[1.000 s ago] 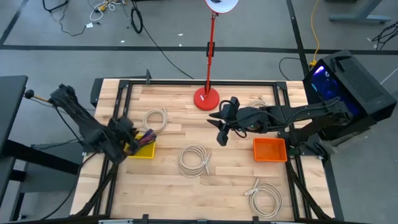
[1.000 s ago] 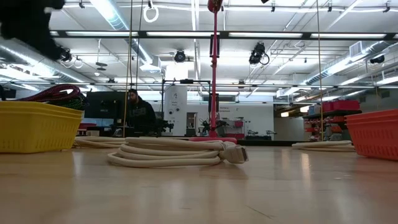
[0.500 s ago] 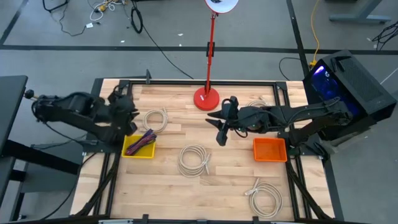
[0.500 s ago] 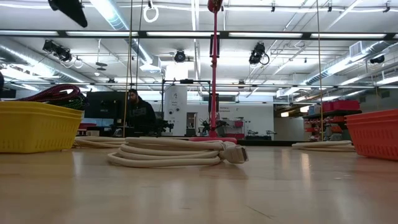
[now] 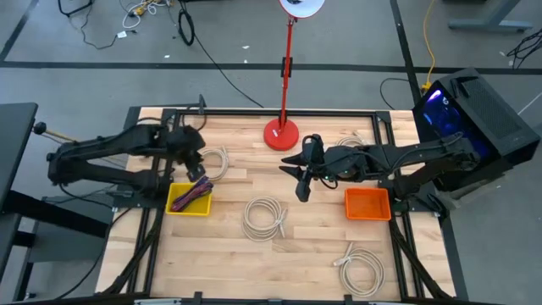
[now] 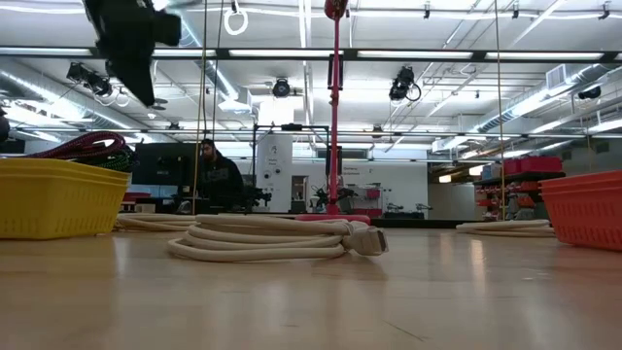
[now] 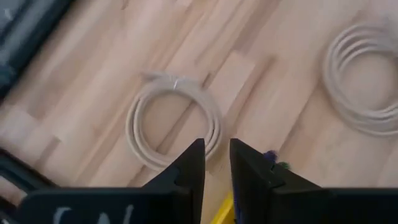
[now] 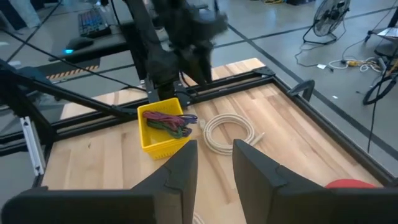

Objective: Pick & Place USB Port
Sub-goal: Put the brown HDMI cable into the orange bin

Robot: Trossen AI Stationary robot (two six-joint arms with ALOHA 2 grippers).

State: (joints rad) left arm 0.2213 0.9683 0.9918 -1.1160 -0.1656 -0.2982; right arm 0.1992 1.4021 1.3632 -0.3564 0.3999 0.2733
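The left gripper (image 5: 190, 152), fingers nearly together and empty, hangs above the far-left cable coil (image 5: 212, 161), just beyond the yellow bin (image 5: 188, 202). The coil looks light, floppy, springy; grip across bundled loops. The right gripper (image 5: 301, 169) waits mid-table, slightly parted.

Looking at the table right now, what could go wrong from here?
The left gripper hovers with narrow jaws above the white cable coil beside the yellow bin; a descent may snag just one loop or bump the bin. The right gripper waits mid-table, so reaching for the middle coil might crowd both arms.
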